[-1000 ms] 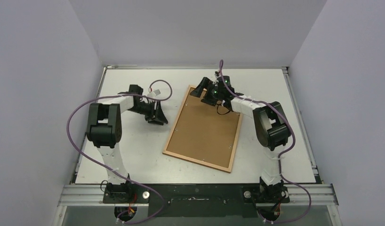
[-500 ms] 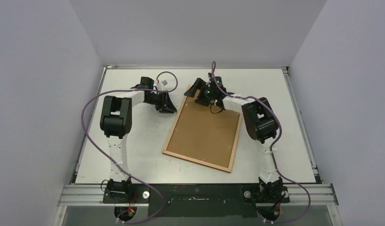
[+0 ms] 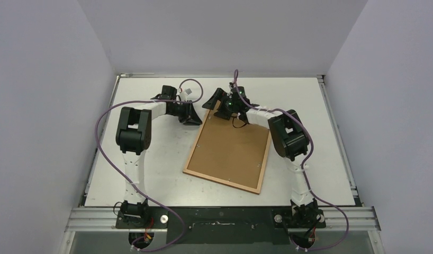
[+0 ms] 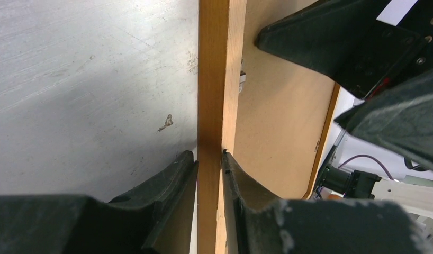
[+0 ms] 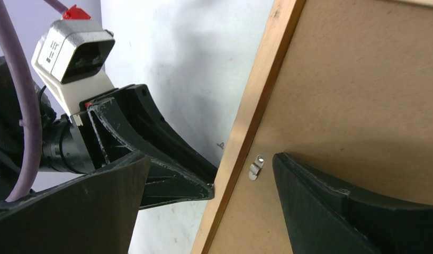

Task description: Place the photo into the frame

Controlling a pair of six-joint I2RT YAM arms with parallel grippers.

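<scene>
The frame (image 3: 219, 181) lies face down on the table, its brown backing sheet (image 3: 233, 148) up. The photo shows in no view. My left gripper (image 3: 195, 119) is at the frame's left edge near the far corner. In the left wrist view its jaws (image 4: 209, 154) stand closed on either side of the orange moulding (image 4: 212, 79). My right gripper (image 3: 217, 103) is open and hovers over that same far-left corner. In the right wrist view it (image 5: 210, 159) straddles the moulding (image 5: 256, 95), with the left gripper's fingers (image 5: 167, 159) touching the frame's outer edge.
A small metal clip (image 5: 255, 166) sits on the backing (image 5: 362, 95) just inside the moulding; it also shows in the left wrist view (image 4: 242, 79). Grey walls enclose the white table (image 3: 151, 169) on three sides. Purple cables loop above both arms.
My left gripper has swung right and away from me, from the bare table to the frame's left edge. My right gripper has shifted left along the frame's far edge to its far-left corner.
</scene>
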